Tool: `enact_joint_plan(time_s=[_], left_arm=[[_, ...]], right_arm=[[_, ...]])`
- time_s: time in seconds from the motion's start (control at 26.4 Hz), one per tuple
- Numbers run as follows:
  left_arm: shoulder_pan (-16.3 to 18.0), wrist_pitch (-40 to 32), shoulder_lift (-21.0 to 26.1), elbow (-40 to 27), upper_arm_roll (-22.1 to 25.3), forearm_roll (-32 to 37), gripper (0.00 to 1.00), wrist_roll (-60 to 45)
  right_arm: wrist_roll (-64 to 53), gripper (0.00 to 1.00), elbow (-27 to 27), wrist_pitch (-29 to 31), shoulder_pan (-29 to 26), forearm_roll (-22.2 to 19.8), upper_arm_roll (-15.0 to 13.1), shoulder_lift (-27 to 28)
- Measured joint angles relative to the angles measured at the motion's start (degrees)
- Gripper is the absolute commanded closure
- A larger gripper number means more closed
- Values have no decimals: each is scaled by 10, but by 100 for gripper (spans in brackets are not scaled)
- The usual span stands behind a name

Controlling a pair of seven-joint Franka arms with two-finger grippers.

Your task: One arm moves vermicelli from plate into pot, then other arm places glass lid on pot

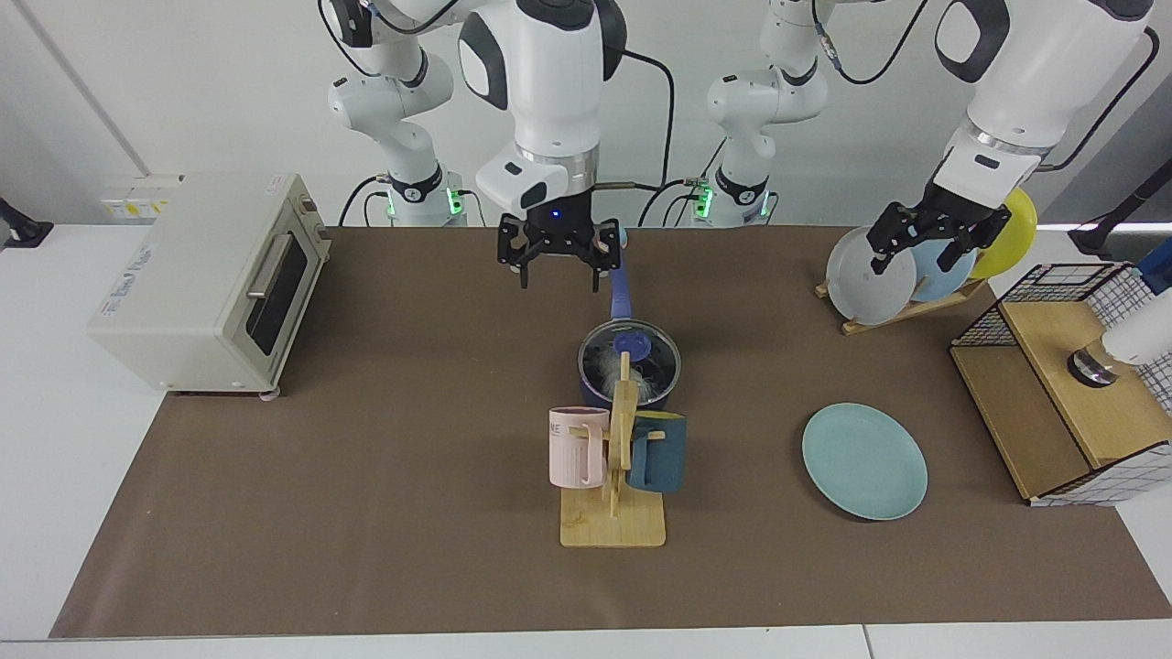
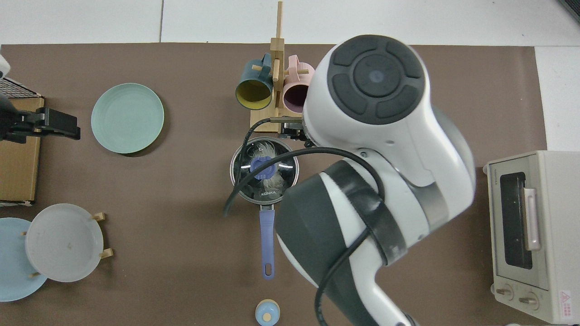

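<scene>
The glass lid is clear and glossy, with a thin bright metal rim and a smooth blue knob. White strands of vermicelli show through it. The plate looks smooth and matt. The table cover is dull brown, like paper. The mug rack is pale bare wood. The toaster oven has a matt cream shell.

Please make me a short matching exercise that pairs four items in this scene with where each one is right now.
Items:
1. glass lid
2. vermicelli
3. plate
4. right tool

Places:
A. bare on the brown mat
B. inside the pot, under glass
C. open, raised near the mug rack
D. sitting on the pot's rim

Pairs: 1-D, 2-B, 3-A, 4-C
</scene>
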Motion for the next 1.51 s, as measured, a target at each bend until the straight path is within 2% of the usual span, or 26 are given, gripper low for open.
enact_joint_plan(time_s=[0.23, 0.64, 0.83, 1.02, 1.25, 1.51], left_arm=[[0, 0, 0, 0, 0, 0, 0, 0], [0, 0, 0, 0, 1, 0, 0, 0], [0, 0, 0, 0, 1, 0, 0, 0], [0, 0, 0, 0, 1, 0, 0, 0], [0, 0, 0, 0, 1, 0, 0, 0], [0, 0, 0, 0, 1, 0, 0, 0]], right_arm=[[-83, 1, -28, -4, -64, 0, 0, -36], [-225, 1, -124, 4, -195, 0, -1, -107], [-247, 1, -219, 72, -214, 0, -1, -151], [-274, 1, -281, 100, -236, 0, -1, -172], [-279, 1, -313, 121, -248, 0, -1, -174], [-279, 1, -316, 125, -248, 0, 1, -174]])
